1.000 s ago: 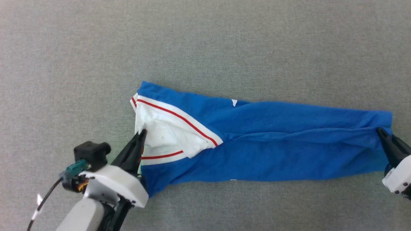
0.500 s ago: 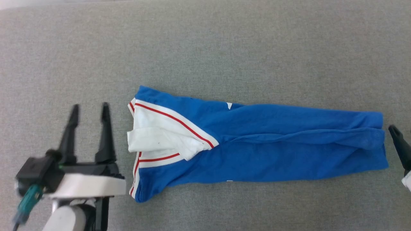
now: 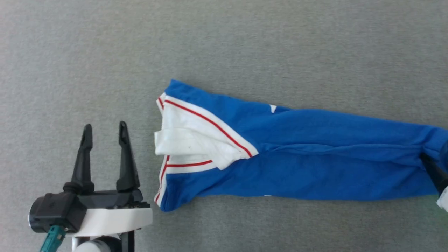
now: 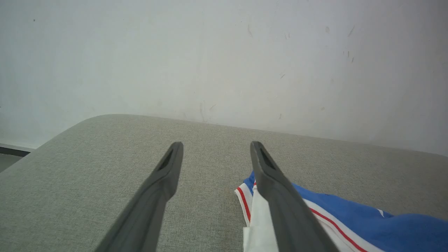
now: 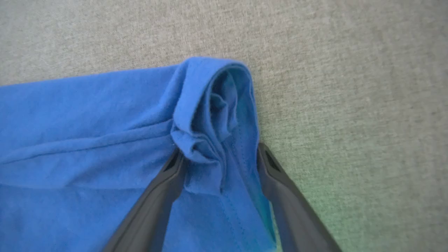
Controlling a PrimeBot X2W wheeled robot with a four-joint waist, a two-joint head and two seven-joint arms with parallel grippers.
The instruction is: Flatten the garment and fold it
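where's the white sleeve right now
In the head view the white sleeve lies at the shirt's left end, folded over the blue cloth, just right of the open left gripper.

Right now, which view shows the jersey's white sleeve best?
Head view: the whole white sleeve lies crumpled, unobstructed. Left wrist view catches just a strip behind the left gripper. Right wrist view faces the jersey's bunched blue end.

Garment [image 3: 297,164]: soft knit jersey cloth, matt blue, lightly creased. The white sleeve cloth is equally matt, with red trim bands. Table [image 3: 245,42]: coarse grey woven fabric cover, rough, matt. Left gripper [image 3: 104,127]: fingers [image 3: 126,157] smooth dark matt plastic; housing [image 3: 112,220] smooth white plastic, faint sheen. Wall [image 4: 224,52]: pale matt paint, scuffed.
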